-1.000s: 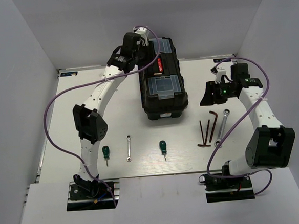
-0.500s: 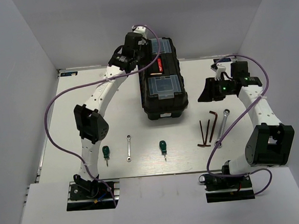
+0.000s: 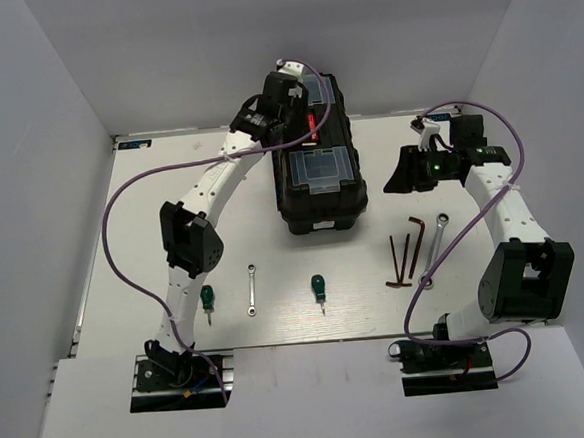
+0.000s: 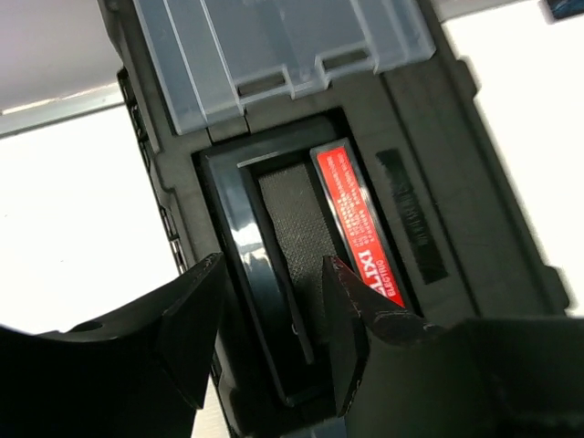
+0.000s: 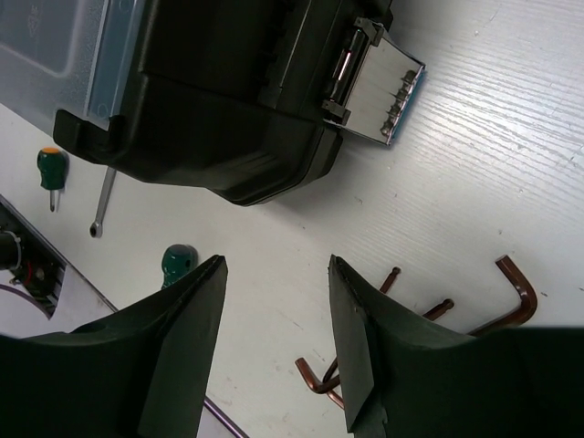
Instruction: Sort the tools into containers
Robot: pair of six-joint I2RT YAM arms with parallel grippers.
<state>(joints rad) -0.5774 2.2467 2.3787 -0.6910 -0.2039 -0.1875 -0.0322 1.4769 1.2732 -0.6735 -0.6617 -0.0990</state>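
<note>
The black toolbox (image 3: 318, 192) stands at the table's back centre, lid shut, with clear-lidded bins (image 3: 317, 166). My left gripper (image 3: 296, 108) hovers over its lid; in the left wrist view it is open (image 4: 274, 269), its jaws on either side of the red-marked handle (image 4: 360, 228), holding nothing. My right gripper (image 3: 401, 176) is open and empty, right of the toolbox above the table (image 5: 274, 310). Two green screwdrivers (image 3: 207, 299) (image 3: 318, 286), a small wrench (image 3: 250, 289), a larger wrench (image 3: 433, 248) and three hex keys (image 3: 405, 256) lie on the table.
The toolbox's metal latch (image 5: 379, 82) faces my right gripper. Grey walls close the table at the back and both sides. Purple cables loop off both arms.
My left gripper has come down slightly and turned, staying over the toolbox. My right gripper has shifted slightly up and towards the toolbox.
</note>
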